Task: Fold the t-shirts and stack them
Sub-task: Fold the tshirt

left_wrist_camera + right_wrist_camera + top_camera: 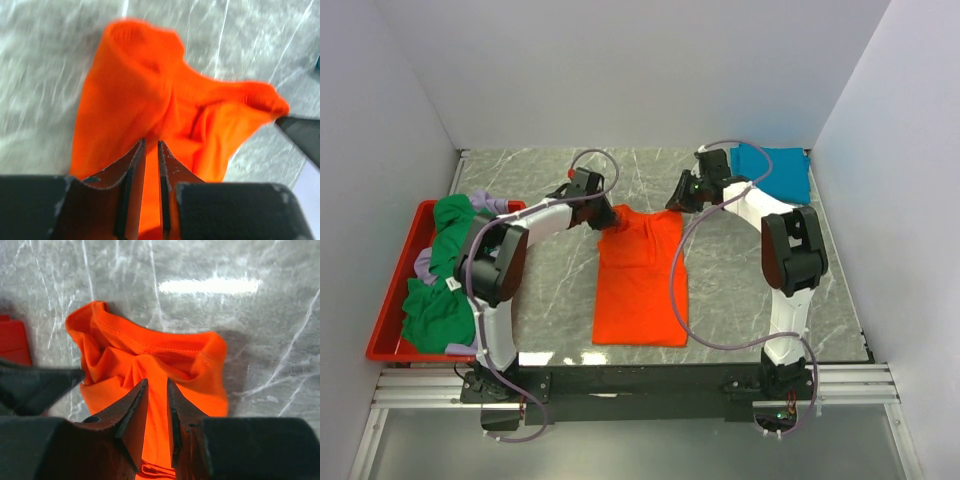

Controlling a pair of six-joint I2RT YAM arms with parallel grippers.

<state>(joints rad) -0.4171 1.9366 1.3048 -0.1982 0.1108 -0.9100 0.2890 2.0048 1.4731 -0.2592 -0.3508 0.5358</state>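
The bright orange t-shirt (640, 290) lies in the middle of the table as a rectangle somewhat longer than wide. My left gripper (608, 218) is at its far left corner, shut on orange cloth, as the left wrist view (151, 142) shows, with the shirt (150, 85) bunched beyond the tips. My right gripper (678, 200) is at the far right corner, shut on a fold of the same shirt (155, 350), seen in the right wrist view (156, 381). A teal-blue t-shirt (775, 170) lies folded at the back right. Green (435, 305) and pale lavender (492, 204) shirts lie heaped in the tray.
A shallow red tray (390, 300) stands along the left wall. White walls close in the left, back and right sides. The arms' cables (680, 290) loop over the table near the orange shirt.
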